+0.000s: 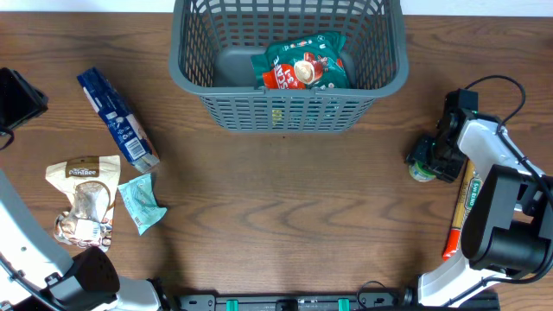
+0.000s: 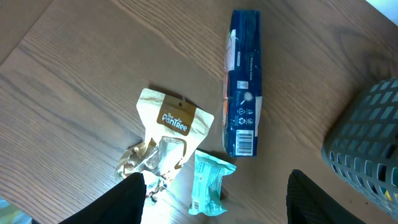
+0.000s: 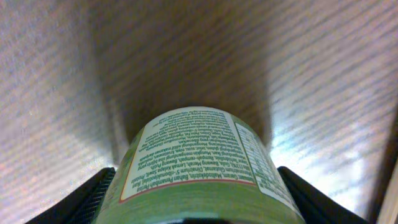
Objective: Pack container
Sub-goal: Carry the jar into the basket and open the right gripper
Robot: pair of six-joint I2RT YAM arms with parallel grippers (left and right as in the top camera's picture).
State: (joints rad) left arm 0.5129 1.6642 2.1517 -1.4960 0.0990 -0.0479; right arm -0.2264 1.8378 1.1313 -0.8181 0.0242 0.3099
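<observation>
The dark grey slotted container (image 1: 194, 78) stands at the back middle and holds a green and red packet (image 1: 302, 65); its corner shows in the left wrist view (image 2: 367, 146). My right gripper (image 1: 435, 160) is down at the table on the right, its fingers closed against both sides of a green jar (image 3: 199, 162), which also shows in the overhead view (image 1: 421, 170). My left gripper (image 2: 216, 177) is open and empty, held above a teal packet (image 2: 208, 183). The beige pouch (image 2: 171, 134) and the blue packet (image 2: 244, 93) lie beyond it.
On the left of the table lie the blue packet (image 1: 117, 117), the beige pouch (image 1: 84, 194) and the teal packet (image 1: 140, 203). An orange and green tube (image 1: 462, 216) lies under my right arm. The black object (image 1: 17, 97) at the far left edge is my left gripper.
</observation>
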